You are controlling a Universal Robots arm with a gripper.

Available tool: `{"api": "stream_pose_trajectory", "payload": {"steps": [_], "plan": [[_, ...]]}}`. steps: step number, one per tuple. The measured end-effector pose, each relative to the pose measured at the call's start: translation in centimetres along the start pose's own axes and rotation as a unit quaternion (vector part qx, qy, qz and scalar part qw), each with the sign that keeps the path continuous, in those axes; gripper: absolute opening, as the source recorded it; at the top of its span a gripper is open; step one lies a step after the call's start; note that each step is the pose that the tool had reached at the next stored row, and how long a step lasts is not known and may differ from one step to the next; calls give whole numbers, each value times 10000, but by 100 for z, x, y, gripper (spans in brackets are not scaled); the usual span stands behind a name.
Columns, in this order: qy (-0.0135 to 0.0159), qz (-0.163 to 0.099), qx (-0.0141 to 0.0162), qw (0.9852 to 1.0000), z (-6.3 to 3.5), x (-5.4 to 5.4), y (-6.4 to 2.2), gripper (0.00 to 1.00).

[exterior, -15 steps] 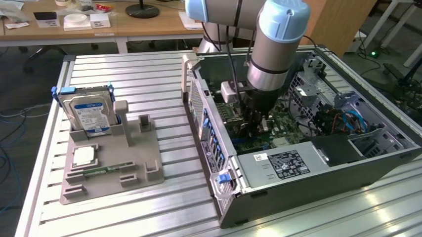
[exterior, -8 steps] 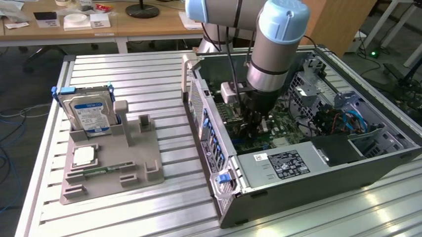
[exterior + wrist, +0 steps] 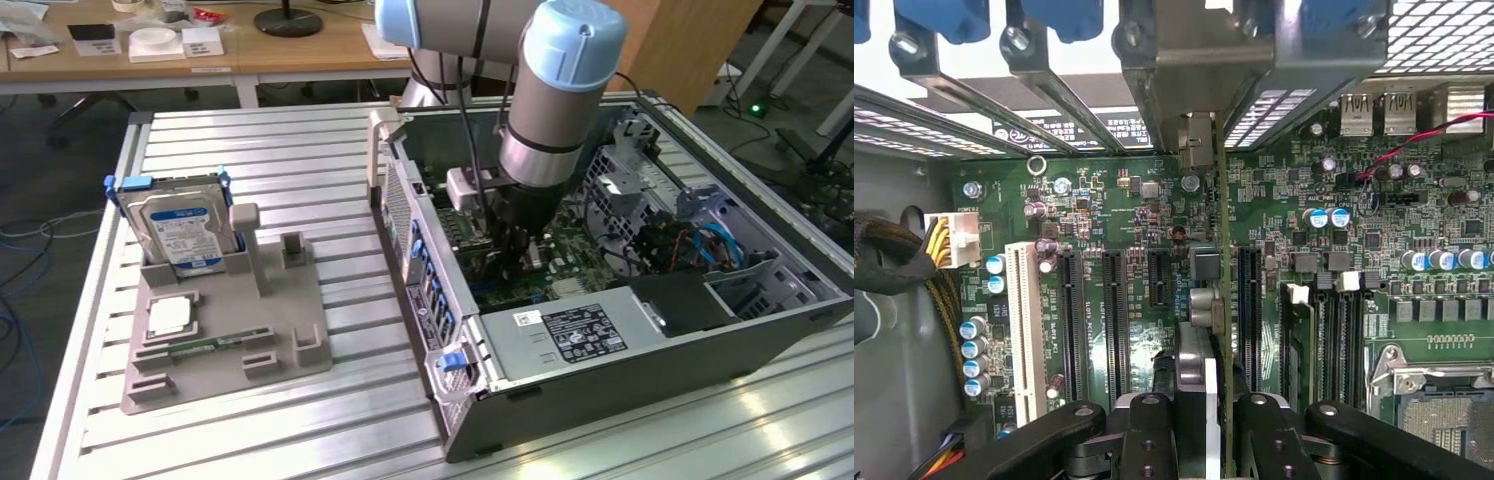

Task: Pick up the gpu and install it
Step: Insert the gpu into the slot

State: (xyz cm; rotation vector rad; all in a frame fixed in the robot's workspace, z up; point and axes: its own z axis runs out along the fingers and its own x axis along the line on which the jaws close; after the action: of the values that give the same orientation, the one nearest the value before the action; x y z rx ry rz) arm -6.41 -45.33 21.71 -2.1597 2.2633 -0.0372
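Reaching down into the open computer case (image 3: 747,330), the arm (image 3: 561,100) stands near-vertical in the exterior view, its gripper (image 3: 523,238) low over the green motherboard (image 3: 567,240). On the exterior view's left, the grey holder tray (image 3: 227,330) carries the blue-labelled hard drive (image 3: 180,230) and a narrow memory stick (image 3: 200,347); the tray's upright slots beside the drive stand vacant. The gripper's load is hard to make out from this angle.

In the wrist view, the two black fingers (image 3: 1154,435) pinch the gpu (image 3: 1222,300) between them, so the jaws are pressed onto the card rather than spread. The card is seen edge-on: a thin green board running up the picture, its silvery end bracket (image 3: 1194,50) reaching the rear slot openings of the case. It hangs over the motherboard (image 3: 1414,230) between two of the long black expansion slots (image 3: 1116,320), and whether its lower edge has entered a slot cannot be told.

The risks, as I judge them: if the card edge sits slightly aside of its slot, pressing down would drive it into the board or the small capacitors nearby. If the bracket catches on the rear frame, the card could tilt in the fingers and seat crooked. A thin edge grip may also slip under insertion force.
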Motion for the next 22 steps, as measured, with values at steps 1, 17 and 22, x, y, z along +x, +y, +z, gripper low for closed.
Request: {"api": "stream_pose_trajectory", "payload": {"steps": [1, 17, 22], "plan": [[0, 0, -1, 10000, 3, 0, 0, 28], [0, 0, -1, 10000, 43, -1, 4, 28], [-1, 0, 1, 10000, 42, 0, 14, 28]]}}
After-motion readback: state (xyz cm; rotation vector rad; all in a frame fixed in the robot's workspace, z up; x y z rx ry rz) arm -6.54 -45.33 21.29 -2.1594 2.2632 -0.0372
